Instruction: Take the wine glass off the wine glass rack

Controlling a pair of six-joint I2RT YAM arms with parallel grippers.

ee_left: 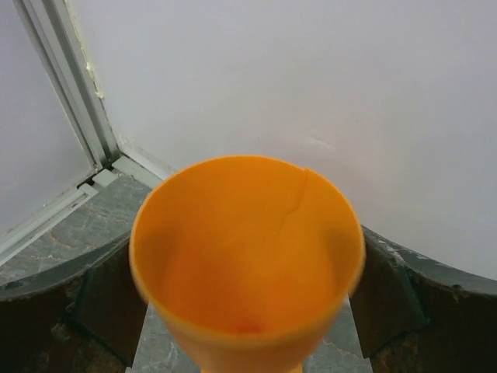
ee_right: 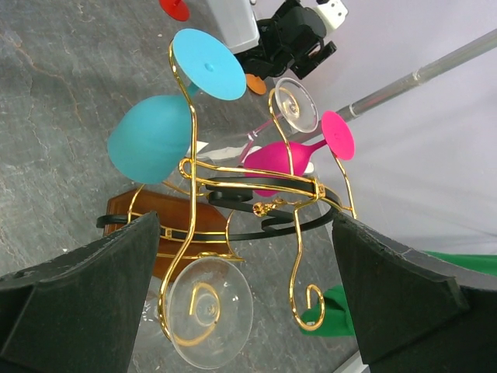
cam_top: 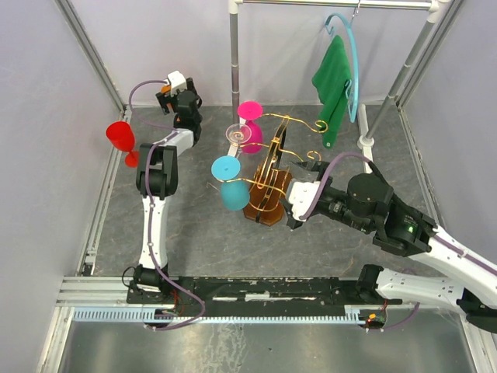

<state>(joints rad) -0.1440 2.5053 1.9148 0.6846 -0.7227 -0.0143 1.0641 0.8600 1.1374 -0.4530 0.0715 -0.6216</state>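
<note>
– When removal is to be verified, where is the orange wine glass (ee_left: 247,249)?
– Far-left corner of the bench (cam_top: 194,233), between the fingers (ee_left: 101,311) of the left hand (cam_top: 174,87), well apart from the wine glass rack (cam_top: 265,203) at mid-bench. Clamped or loose: cannot tell.
– Right hand (ee_right: 245,221)?
– Fingers (ee_right: 85,295) spread, just beside the rack's upper wires, likely placed to steady it.

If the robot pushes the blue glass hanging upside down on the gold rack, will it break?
The blue glass probably swings rather than falls, because its foot is hooked over a thin wire arm of the wine glass rack. It looks like solid-coloured plastic, so likely light and hard to break. Off the rack, its round bowl might roll.
</note>
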